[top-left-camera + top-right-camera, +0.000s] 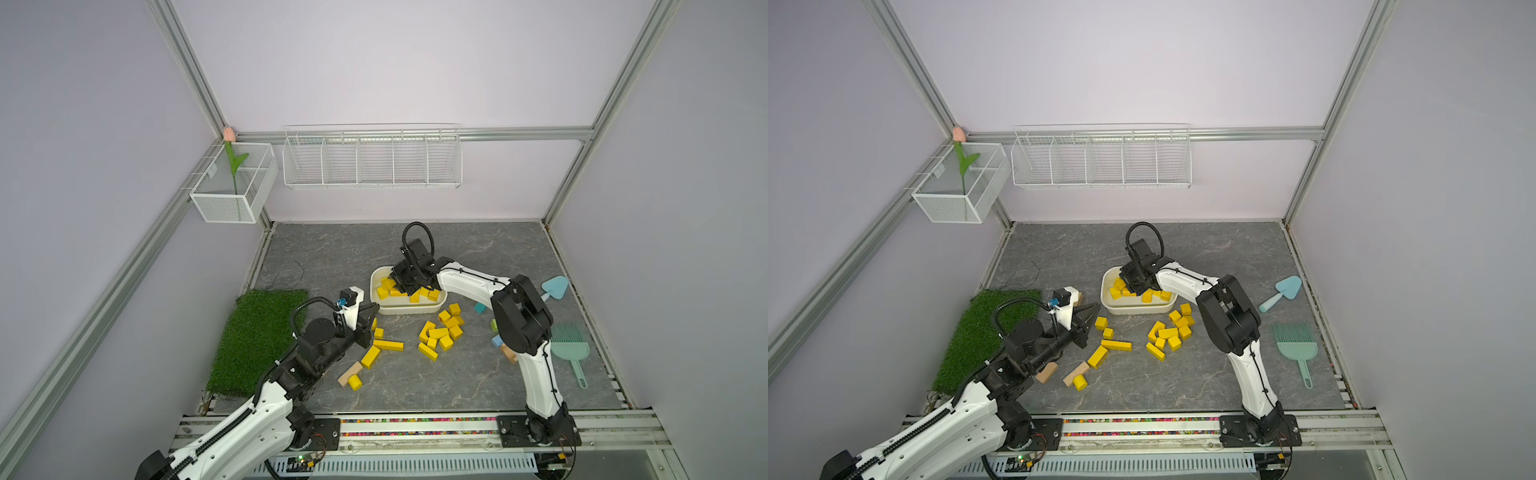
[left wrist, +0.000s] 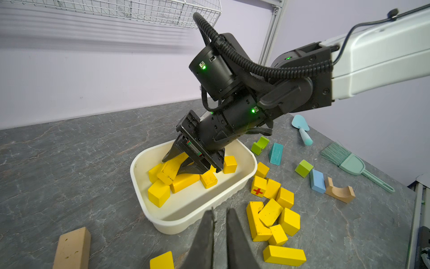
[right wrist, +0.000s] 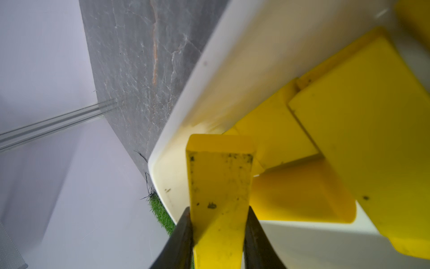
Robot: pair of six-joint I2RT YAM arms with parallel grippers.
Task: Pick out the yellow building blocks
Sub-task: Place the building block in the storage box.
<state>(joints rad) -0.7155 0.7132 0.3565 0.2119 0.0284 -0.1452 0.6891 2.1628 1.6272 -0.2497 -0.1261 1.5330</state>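
Two arms are working over one grey, marble-veined tabletop (image 1: 478,386). The yellow building blocks (image 1: 441,332), smooth painted wood, are sitting in three groups. At least six are lying jumbled inside one cream plastic tub (image 1: 409,309) with rounded corners. Roughly ten cubes and short bars, with one arch piece (image 2: 254,221), are clustering on the table just in front of the tub's right end. Five more, among them one long bar (image 1: 1116,345) and one short cylinder (image 1: 1080,382), are lying scattered near the left gripper (image 2: 220,210). That gripper is hanging well above the table just in front of the tub, its jaws pressed together on nothing. The right gripper (image 2: 180,160) is reaching down into the tub, its two dark fingers (image 3: 182,240) clamping one scuffed yellow bar (image 3: 220,174) by its long sides. The bar is tilting, its free end pointing down among the blocks there. Two green blocks (image 2: 303,168), two blue blocks (image 2: 317,181) and one plain tan arch (image 2: 339,191) are lying further right.
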